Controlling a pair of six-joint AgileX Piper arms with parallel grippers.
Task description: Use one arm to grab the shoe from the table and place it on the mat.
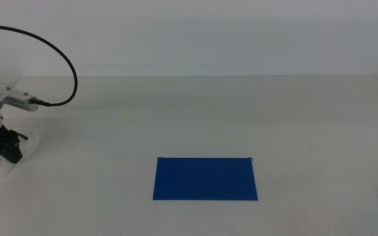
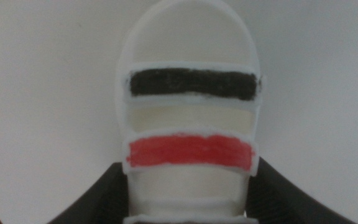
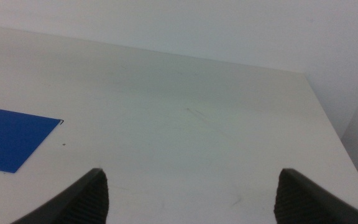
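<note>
The left hand [image 1: 5,145] is down at the worktop's [image 1: 241,111] far left edge, its jaws pinching the shoe [image 2: 188,118] at both sides, the shoe's length running straight out from the hand. The mat [image 1: 205,178] lies well off to its right, nearer the camera. The right hand [image 3: 188,193] waits with its jaws spread wide.
</note>
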